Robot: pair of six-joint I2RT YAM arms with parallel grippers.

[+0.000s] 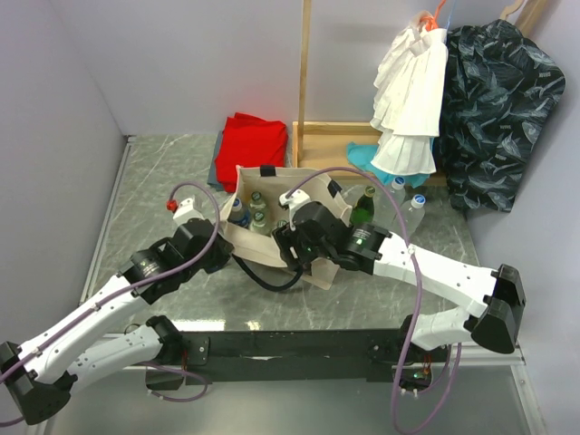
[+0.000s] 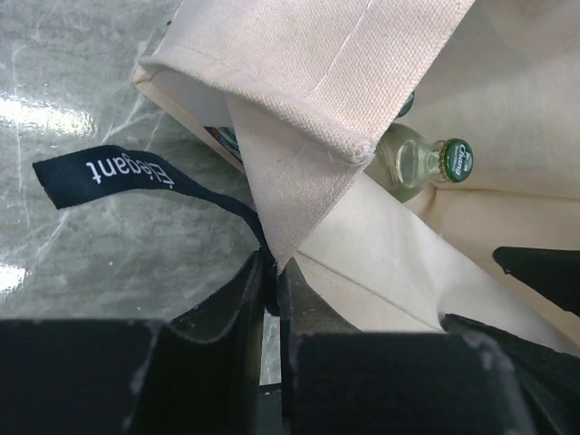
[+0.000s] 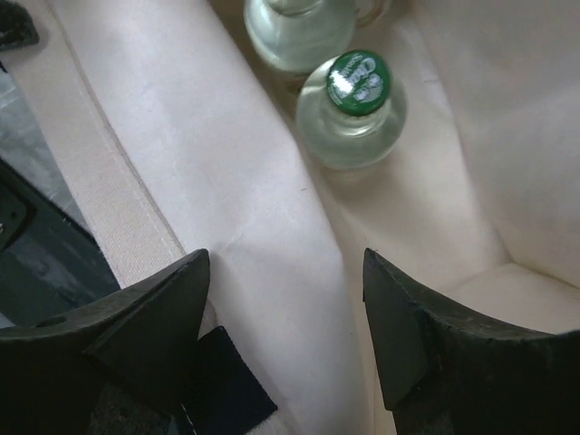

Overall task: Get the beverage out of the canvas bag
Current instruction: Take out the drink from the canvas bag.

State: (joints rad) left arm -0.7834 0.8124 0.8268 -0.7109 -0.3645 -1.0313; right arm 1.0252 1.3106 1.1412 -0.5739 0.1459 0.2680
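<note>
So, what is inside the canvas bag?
Clear glass bottles stand inside the canvas bag, one with a green cap. The right gripper is open above them. The right arm and the bag's walls cover part of the inside, so I cannot count them all.

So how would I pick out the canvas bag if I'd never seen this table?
Start at the grey marbled table, then look to its middle, just in front of the wooden rack. The canvas bag is the boxy beige tote standing open with bottles inside, unlike the flat red folded cloth behind it.
</note>
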